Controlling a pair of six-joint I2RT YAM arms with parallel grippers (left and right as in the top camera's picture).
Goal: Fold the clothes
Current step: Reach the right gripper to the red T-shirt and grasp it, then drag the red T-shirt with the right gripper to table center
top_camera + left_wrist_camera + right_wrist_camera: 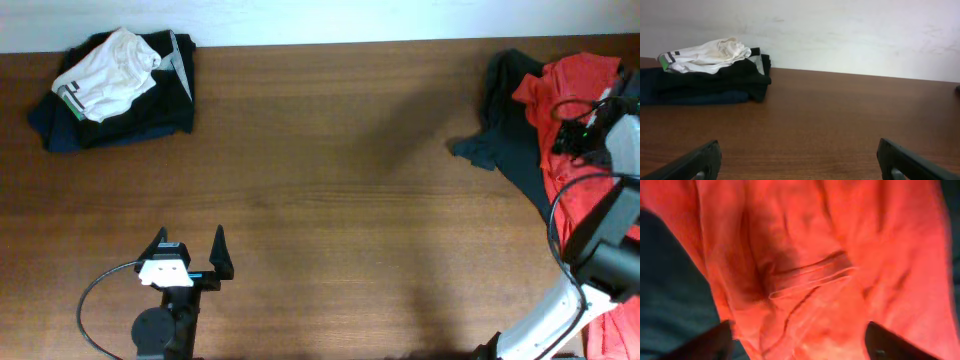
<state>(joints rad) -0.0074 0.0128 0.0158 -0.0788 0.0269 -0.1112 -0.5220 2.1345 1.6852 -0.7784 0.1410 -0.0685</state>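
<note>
Wooden table fills the overhead view; at its right edge a grey shirt lies partly under the red shirt (crumpled, unfolded). A folded pile sits upper left. The right gripper hangs spread wide over red fabric, gripping nothing; the left gripper, lower left, gapes empty.

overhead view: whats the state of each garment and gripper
red-orange T-shirt: crumpled, unfolded, lying on the dark grey T-shirt
dark grey T-shirt: rumpled, unfolded, partly covered
pile of folded garments: stacked, white one bunched on top
left gripper: open, empty
right gripper: open over the red-orange T-shirt, holding nothing
</note>
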